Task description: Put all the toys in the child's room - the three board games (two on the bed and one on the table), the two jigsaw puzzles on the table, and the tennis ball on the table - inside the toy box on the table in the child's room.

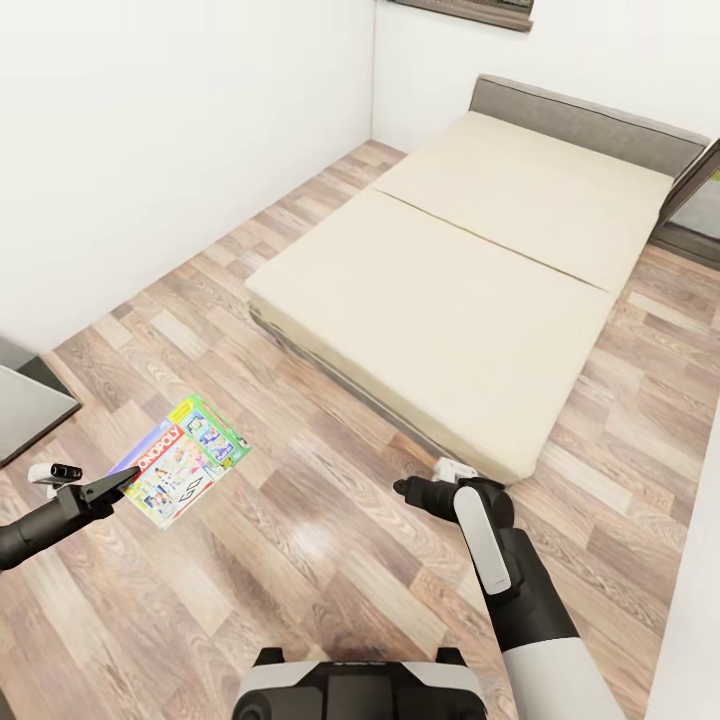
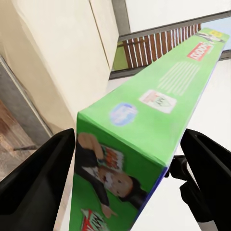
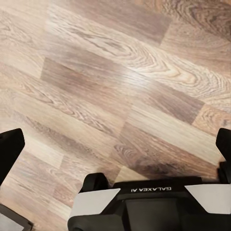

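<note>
Bent low, right gripper (image 1: 405,489) gapes over floor (image 1: 330,520); outstretched left gripper (image 1: 120,483) clamps Monopoly carton (image 1: 183,459).

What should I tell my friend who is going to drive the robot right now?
Left gripper: shut on the Monopoly box, held out above the wood floor; the left wrist view shows its green edge between the fingers.
Right gripper: open, holding nothing, over bare floor near the bed's corner.
Bed: its cream top has no games lying on it.
Done: Monopoly picked up.
Left: carry it to the toy box and drop it in. The table, toy box and the other toys are out of view, so check them.
</note>
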### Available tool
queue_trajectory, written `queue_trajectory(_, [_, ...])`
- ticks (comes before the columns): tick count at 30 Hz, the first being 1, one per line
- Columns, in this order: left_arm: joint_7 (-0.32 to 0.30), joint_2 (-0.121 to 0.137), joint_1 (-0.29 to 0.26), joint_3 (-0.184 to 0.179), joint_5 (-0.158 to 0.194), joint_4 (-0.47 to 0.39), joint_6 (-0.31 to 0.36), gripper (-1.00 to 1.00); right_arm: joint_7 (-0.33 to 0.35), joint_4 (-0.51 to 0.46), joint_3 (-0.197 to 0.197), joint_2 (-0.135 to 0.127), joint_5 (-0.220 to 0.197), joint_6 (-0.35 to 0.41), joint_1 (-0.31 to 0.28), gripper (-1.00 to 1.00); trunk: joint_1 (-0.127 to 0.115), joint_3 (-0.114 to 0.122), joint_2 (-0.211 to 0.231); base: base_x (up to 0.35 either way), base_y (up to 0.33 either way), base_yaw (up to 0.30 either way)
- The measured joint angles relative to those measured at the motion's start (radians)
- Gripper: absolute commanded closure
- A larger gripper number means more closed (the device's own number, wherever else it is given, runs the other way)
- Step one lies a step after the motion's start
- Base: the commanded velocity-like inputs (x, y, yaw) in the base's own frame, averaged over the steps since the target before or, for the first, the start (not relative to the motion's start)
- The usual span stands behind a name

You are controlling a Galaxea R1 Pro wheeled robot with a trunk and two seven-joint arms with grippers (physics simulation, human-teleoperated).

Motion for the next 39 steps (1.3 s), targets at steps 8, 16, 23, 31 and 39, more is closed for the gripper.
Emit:
queue_trajectory(8, [0.0, 0.001, 0.0, 0.0, 0.0, 0.0, 0.0, 1.0, 0.0, 0.0, 0.0, 0.0, 0.0, 0.0, 0.0, -1.0, 0.0, 0.013, 0.0, -0.005, 0.032, 0.0])
queue_trajectory(16, [0.0, 0.001, 0.0, 0.0, 0.0, 0.0, 0.0, 1.0, -0.001, 0.0, 0.0, 0.0, 0.0, 0.0, 0.0, -1.0, 0.0, 0.026, 0.0, -0.045, 0.07, 0.0])
queue_trajectory(23, [0.0, 0.001, 0.0, 0.0, 0.0, 0.0, 0.0, 1.0, -0.001, 0.0, 0.0, 0.0, 0.0, 0.0, 0.0, -1.0, 0.0, 0.038, 0.0, -0.002, 0.004, 0.0])
queue_trajectory(31, [0.0, 0.0, 0.0, 0.0, 0.0, 0.0, 0.0, 1.0, 0.0, 0.0, 0.0, 0.0, 0.0, 0.0, 0.0, -1.0, 0.0, 0.051, 0.0, -0.037, 0.047, 0.0])
queue_trajectory(39, [0.0, 0.0, 0.0, 0.0, 0.0, 0.0, 0.0, 1.0, 0.0, 0.0, 0.0, 0.0, 0.0, 0.0, 0.0, -1.0, 0.0, 0.065, 0.0, -0.006, 0.012, 0.0])
